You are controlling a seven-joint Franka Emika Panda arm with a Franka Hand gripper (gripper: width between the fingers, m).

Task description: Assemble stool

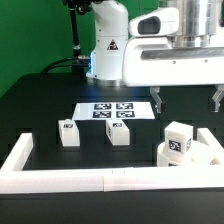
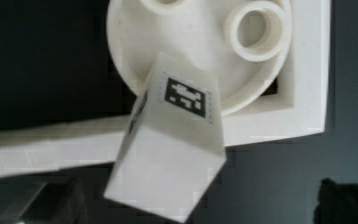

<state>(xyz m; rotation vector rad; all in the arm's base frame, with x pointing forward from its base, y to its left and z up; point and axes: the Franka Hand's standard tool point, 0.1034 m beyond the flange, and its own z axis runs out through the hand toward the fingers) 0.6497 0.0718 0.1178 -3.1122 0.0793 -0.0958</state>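
White disc seat [image 1: 207,152] is seen tucked into the corner of the border wall [image 1: 60,180], at the exterior view's right. One leg block [image 1: 179,142] is propped tilted against it with its tag showing. A second leg block [image 1: 68,132] and a third leg block [image 1: 118,133] are stood apart on the black table [image 1: 30,105], near the marker board [image 1: 107,110]. Above the seat the gripper [image 1: 187,98] is spread wide, and nothing is gripped
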